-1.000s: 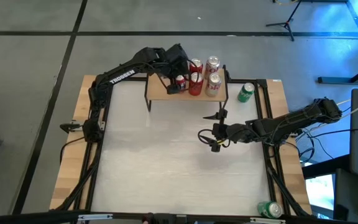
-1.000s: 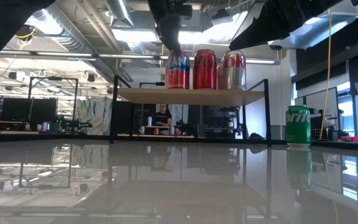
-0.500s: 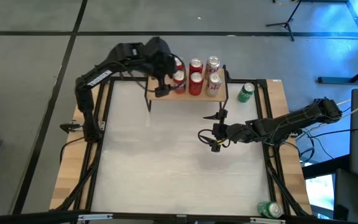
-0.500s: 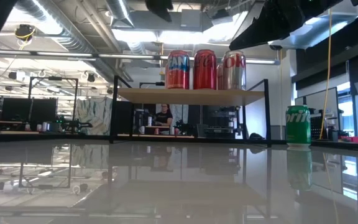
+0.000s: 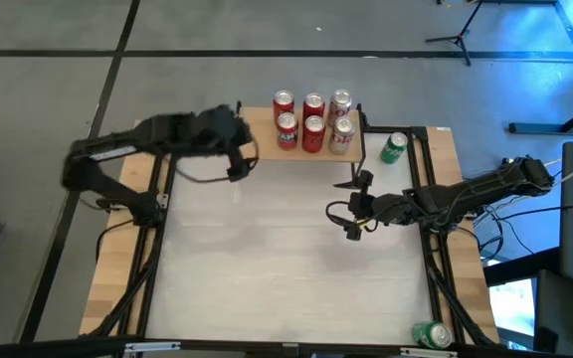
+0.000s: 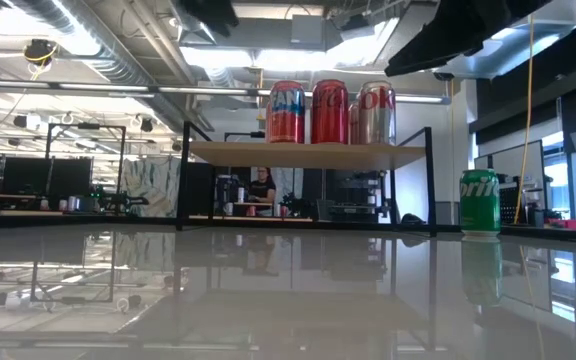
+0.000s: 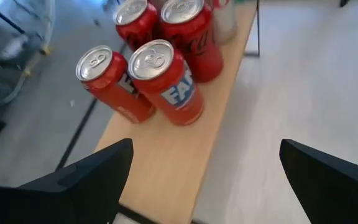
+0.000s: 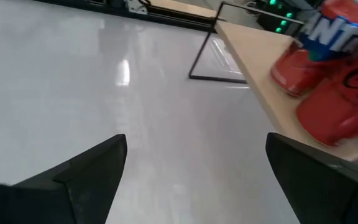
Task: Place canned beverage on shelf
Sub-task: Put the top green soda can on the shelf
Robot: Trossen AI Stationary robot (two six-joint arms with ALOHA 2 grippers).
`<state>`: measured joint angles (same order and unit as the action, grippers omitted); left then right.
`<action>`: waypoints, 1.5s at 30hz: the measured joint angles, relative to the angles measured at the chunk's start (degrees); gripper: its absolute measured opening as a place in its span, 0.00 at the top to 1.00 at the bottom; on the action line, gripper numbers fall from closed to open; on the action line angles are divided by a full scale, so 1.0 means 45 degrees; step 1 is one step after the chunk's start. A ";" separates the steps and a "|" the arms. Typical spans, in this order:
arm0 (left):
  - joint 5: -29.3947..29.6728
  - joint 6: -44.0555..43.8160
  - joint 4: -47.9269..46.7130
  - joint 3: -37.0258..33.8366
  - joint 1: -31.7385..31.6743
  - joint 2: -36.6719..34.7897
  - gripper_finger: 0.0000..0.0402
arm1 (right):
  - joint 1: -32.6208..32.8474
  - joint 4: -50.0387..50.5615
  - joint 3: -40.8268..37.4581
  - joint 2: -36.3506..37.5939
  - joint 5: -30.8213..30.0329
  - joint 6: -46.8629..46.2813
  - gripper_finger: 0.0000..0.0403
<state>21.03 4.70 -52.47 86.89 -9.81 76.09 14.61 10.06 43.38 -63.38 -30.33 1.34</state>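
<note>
The shelf (image 5: 260,139), a light-wood top on thin black legs, stands at the table's far edge with several cans (image 5: 312,127) upright on it, red ones and silver ones. My left gripper (image 5: 237,165) hangs open in the air off the shelf's left end, nothing between its fingers (image 7: 204,180). The nearest can, red with a blue label (image 7: 166,81), stands on the wood in front of it. My right gripper (image 5: 354,206) stays open above the table near the shelf's right legs and holds nothing (image 8: 194,177). A green can (image 5: 394,147) stands on the table right of the shelf.
A second green can (image 5: 431,335) lies at the table's near right corner. The green can by the shelf (image 6: 480,201) stands upright. The white table top (image 5: 267,249) stretches between the arms. A black frame rail (image 5: 163,199) runs along the table's edges.
My left gripper has drawn back from the cans on the shelf toward the table's left edge, staying open, and its arm has folded back. The red can with the blue label stays upright on the shelf where the gripper was.
</note>
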 joint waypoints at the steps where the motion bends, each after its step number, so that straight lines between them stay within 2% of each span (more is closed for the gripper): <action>1: 0.0187 -0.0083 0.0980 -0.1095 0.0195 -0.0642 0.02 | 0.0000 0.0035 -0.0002 0.0047 -0.0098 -0.0004 0.05; 6: 0.0188 -0.0298 0.6594 -0.6041 0.1190 -0.3257 0.02 | 0.0000 0.0360 -0.0001 0.0245 -0.0487 -0.0269 0.05; 11: 0.0156 0.0365 1.2380 -0.9406 0.1733 -0.4073 0.02 | 0.0000 0.1504 -0.0002 0.0245 -0.0272 -0.0689 0.05; 16: 0.0160 0.1421 1.6153 -1.0881 0.1802 -0.3874 0.02 | 0.0000 0.2147 0.0214 0.0245 0.0261 -0.1934 0.05; 20: 0.0068 0.1914 1.7946 -1.0972 0.1798 -0.3658 0.02 | -0.0005 0.4805 0.1806 0.0259 -0.0986 -0.3741 0.05; 22: -0.0223 0.2107 1.8314 -1.0972 0.1798 -0.3595 0.02 | -0.0003 0.6960 0.2915 0.0259 -0.1819 -0.4797 0.05; 26: -0.0486 0.2087 1.7725 -1.0972 0.1803 -0.3565 0.02 | -0.0060 1.1020 0.5047 0.0274 -0.3047 -0.7301 0.05; 32: -0.0490 0.1431 1.6826 -1.0972 0.1803 -0.3565 0.02 | -0.1505 1.5621 0.6927 0.0274 -0.3275 -0.9857 0.05; 36: -0.0490 0.1388 1.6668 -1.0972 0.1803 -0.3565 0.02 | -0.3439 1.6323 0.7142 0.0274 -0.2979 -0.9821 0.05; 41: -0.0494 0.1300 1.6651 -1.0972 0.1803 -0.3565 0.02 | -0.6019 1.6180 0.7080 0.0134 -0.2656 -0.8396 0.05; 45: -0.0493 0.1290 1.6398 -1.0972 0.1803 -0.3565 0.02 | -0.8155 1.5903 0.7075 0.0051 -0.1887 -0.7019 0.05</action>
<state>18.82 10.50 21.32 37.52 -1.69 60.05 -22.09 81.62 75.22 -63.16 -38.82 -30.25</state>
